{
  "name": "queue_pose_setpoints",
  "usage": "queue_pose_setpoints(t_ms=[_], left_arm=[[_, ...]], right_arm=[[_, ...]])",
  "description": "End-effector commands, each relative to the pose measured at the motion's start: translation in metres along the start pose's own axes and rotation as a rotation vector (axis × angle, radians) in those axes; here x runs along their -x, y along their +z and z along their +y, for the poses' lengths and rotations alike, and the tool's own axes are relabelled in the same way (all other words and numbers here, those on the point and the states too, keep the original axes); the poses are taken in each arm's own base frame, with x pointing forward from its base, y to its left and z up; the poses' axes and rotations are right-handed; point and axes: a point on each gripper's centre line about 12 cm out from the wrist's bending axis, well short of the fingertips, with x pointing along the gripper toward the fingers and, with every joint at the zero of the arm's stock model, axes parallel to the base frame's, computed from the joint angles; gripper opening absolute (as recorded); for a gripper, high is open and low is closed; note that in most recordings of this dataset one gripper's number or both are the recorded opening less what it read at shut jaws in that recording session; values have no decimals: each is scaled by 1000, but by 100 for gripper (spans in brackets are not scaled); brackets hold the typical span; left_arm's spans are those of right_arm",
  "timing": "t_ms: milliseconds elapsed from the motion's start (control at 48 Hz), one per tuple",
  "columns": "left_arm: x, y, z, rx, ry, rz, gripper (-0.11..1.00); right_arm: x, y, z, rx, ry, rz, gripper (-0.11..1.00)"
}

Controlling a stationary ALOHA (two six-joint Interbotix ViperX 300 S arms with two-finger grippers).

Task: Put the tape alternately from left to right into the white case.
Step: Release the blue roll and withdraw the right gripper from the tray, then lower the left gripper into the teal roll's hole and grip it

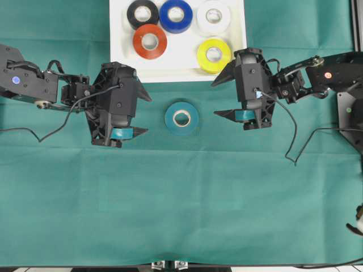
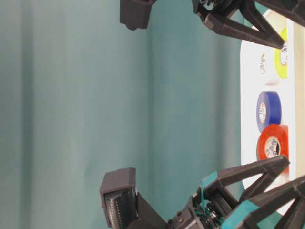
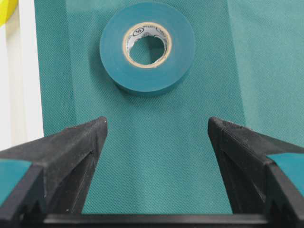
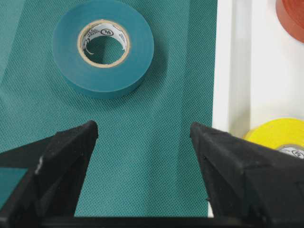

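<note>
Five rolls are already lying in the white case [image 1: 178, 67] at the upper centre of the overhead view: black [image 1: 142, 13], blue [image 1: 176, 15], white [image 1: 213, 17], orange-red [image 1: 150, 41] and yellow [image 1: 213, 54]. Only the teal roll [image 1: 181, 118] is waiting on the green cloth [image 1: 181, 204], mid-frame. Flanking it, the left gripper [image 1: 142, 114] and the right gripper [image 1: 222, 97] are hovering with jaws spread wide, pinching nothing.
</note>
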Motion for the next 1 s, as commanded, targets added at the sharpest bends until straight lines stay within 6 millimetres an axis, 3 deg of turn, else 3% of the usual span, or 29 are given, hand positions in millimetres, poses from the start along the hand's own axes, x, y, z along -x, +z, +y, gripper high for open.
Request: queue_pose_setpoints(t_ms=[0, 250, 563, 980], left_arm=[[5, 7, -2, -2, -3, -28, 82], [-1, 14, -11, -24, -20, -38, 83], [-29, 20, -25, -58, -50, -15, 82], [-59, 26, -27, -60, -51, -1, 82]], right_arm=[[4, 9, 1, 2, 5, -33, 86], [4, 8, 1, 1, 4, -32, 86], [4, 8, 1, 2, 5, -32, 86], [4, 8, 1, 3, 4, -31, 86]])
